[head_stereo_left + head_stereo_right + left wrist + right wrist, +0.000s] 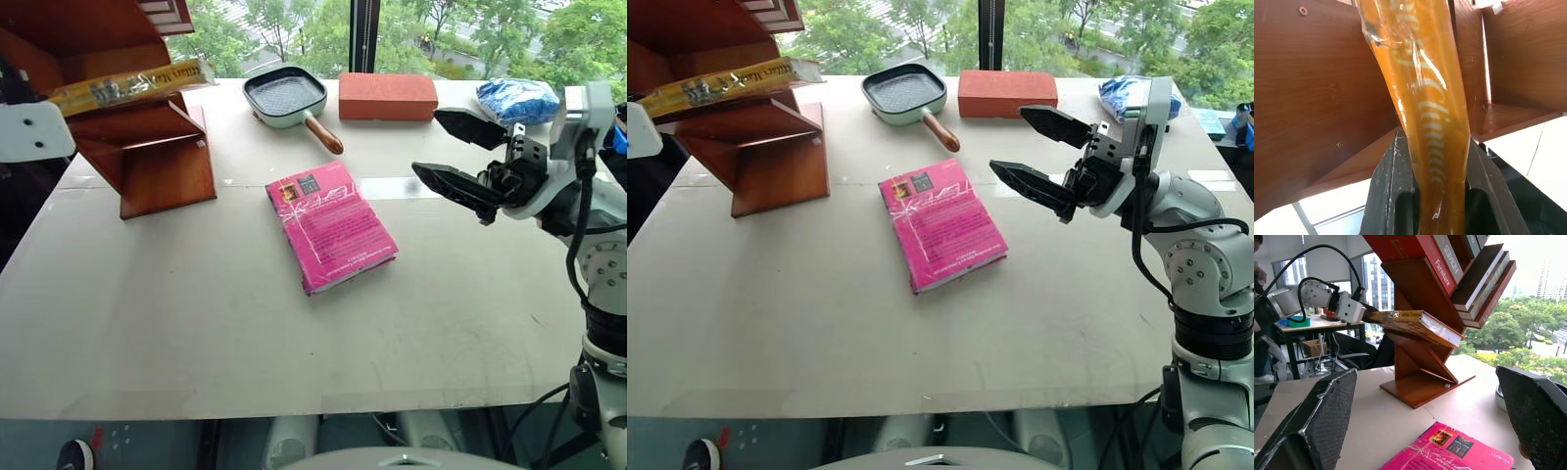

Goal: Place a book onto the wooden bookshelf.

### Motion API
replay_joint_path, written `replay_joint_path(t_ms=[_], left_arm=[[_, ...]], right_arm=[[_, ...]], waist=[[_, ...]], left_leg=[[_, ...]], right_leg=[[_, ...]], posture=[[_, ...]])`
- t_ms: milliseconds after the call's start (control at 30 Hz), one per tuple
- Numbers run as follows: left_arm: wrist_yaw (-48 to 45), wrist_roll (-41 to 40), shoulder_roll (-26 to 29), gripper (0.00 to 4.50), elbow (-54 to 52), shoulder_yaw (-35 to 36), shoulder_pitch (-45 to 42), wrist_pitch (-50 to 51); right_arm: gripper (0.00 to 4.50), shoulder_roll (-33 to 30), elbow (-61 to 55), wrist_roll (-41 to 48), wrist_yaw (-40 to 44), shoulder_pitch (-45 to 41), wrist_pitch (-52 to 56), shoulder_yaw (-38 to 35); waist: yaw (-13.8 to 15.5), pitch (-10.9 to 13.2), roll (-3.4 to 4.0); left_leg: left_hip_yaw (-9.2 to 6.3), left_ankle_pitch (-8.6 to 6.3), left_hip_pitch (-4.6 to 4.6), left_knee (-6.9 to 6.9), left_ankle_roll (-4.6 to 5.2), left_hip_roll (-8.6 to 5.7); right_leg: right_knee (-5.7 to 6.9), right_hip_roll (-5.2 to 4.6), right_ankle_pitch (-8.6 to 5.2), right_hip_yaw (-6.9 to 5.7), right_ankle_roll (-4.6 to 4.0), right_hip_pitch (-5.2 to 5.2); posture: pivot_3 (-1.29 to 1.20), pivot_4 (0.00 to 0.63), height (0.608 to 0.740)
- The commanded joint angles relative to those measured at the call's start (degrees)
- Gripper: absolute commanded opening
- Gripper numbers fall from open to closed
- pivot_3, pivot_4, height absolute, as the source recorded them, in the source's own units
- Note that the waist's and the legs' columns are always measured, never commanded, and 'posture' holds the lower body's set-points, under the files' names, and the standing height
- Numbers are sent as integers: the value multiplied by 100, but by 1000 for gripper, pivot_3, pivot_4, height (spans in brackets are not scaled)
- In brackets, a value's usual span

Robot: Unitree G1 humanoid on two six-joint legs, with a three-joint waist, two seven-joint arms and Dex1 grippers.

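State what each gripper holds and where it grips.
Left gripper clamps the yellow book by its spine-side edge at the bookshelf; right gripper holds nothing.

My two black-fingered left gripper [1437,196] pinches a glossy yellow-gold hardcover book [1425,98] with pale striped lettering down its jacket. Round it stands the reddish-brown polished wooden bookshelf [157,162]. On the pale grey-white tabletop [196,323] lies a bright pink paperback book [331,225] (thin white lines cross its cover), near a mint-green square grill pan [285,96] with a dark ridged inside, a brown handle, and an orange-red brick-shaped block [388,96].
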Motion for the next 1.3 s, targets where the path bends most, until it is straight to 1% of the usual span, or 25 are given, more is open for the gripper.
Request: replay_joint_path(t_ms=[33,367,533,567,600,633,667,700,767,800,867,967,1000,1067,1133,1200,1233,1267,1300], left_arm=[[159,154,12,209,210,-134,-332,-100],[337,439,-113,209,836,-588,-919,-345],[306,463,-168,209,926,-608,-967,-219],[277,441,-167,1219,940,-590,-964,-157],[265,440,-160,1552,943,-583,-964,-119],[259,448,-151,2089,939,-582,-963,-92],[261,454,-144,2434,933,-578,-963,-51],[285,476,-133,3053,922,-578,-969,-22],[364,538,-97,4086,899,-570,-992,68],[394,565,-74,4413,886,-560,-994,112],[310,706,106,4413,702,-553,-976,358],[-264,715,373,4413,42,-441,-1201,1096],[-446,543,348,4413,-203,-353,-1399,1360],[-938,-165,55,4413,-723,-94,-1791,2141],[-1496,-893,-252,4413,-1374,80,-1991,2971],[-2003,-1814,-629,4413,-2216,291,-1909,4031],[-2154,-2150,-770,4413,-2544,395,-1838,4471],[-2320,-2715,-977,4413,-3018,567,-1659,5104],[-2537,-3173,-1052,4413,-3479,727,-1345,5684]], right_arm=[[4500,-59,-140,-125,-200,-118,2,-47],[4500,-54,-211,-192,-428,-72,126,-84],[4500,-82,-233,-201,-445,-34,143,-89],[4500,-80,-241,-176,-428,-21,141,-104],[4500,-77,-246,-151,-411,-11,140,-117],[4500,-76,-250,-134,-400,-6,142,-123],[4500,-74,-251,-125,-392,-4,143,-124],[4500,-74,-247,-122,-390,-7,147,-122],[4500,-70,-237,-122,-381,-6,146,-110],[4500,-66,-238,-123,-376,-3,145,-102],[4500,-57,-220,-135,-357,-1,131,-87],[4500,-66,-189,-141,-326,-19,128,-82],[4500,-65,-182,-134,-320,-30,134,-80],[4500,-68,-179,-125,-301,-33,140,-79],[4500,-67,-161,-127,-270,-25,138,-72],[4500,-49,-137,-158,-230,-8,119,-39],[4500,-39,-133,-171,-222,-4,115,-24],[4500,-22,-134,-189,-222,-4,108,-1],[4500,-12,-137,-206,-219,-2,102,19]], waist=[[0,0,0],[-37,0,0],[-70,0,0],[-80,0,-1],[-92,-1,-1],[-102,-1,-1],[-110,-1,-1],[-116,-1,-1],[-123,-1,-1],[-124,-1,-1],[-125,-1,-1],[-139,2,-16],[-138,3,-19],[-105,3,-23],[-84,3,-23],[-85,1,-19],[-86,2,-18],[-95,2,-18],[-115,2,-17]], left_leg=[[0,0,0,0,0,0],[1,0,0,3,0,-4],[1,0,0,4,0,-3],[2,0,0,4,0,-3],[1,0,0,5,0,-3],[1,0,0,5,0,-3],[0,0,0,5,0,-3],[1,0,0,5,0,-3],[0,0,0,6,0,-3],[0,0,0,6,0,-3],[0,0,0,6,0,-2],[-2,0,-1,7,0,-4],[-1,0,-2,7,0,-4],[-4,0,-5,10,0,-4],[-11,0,-10,19,0,-2],[-9,0,-8,21,0,-3],[-9,0,-3,22,0,-3],[-12,0,-2,24,0,-2],[-12,0,0,26,0,-1]], right_leg=[[2,1,0,0,0,0],[4,5,1,1,0,0],[5,4,1,1,0,0],[5,4,1,1,0,0],[5,4,1,1,0,0],[6,4,1,1,0,0],[6,4,1,1,0,0],[6,4,1,1,0,0],[7,4,1,1,1,0],[7,4,1,1,1,0],[7,4,1,1,1,0],[7,6,1,0,1,0],[7,6,1,0,1,0],[6,6,1,-2,1,0],[8,2,1,-6,1,2],[9,1,1,-4,2,4],[12,0,1,-4,2,7],[17,1,1,-5,2,8],[20,4,1,-4,2,8]], posture=[[0,150,740],[0,150,740],[0,150,740],[0,150,740],[0,150,740],[0,150,740],[0,150,740],[0,150,740],[0,150,740],[0,150,740],[0,150,740],[0,150,740],[0,150,740],[0,150,740],[0,150,740],[0,150,740],[0,150,740],[0,150,740],[0,150,740]])
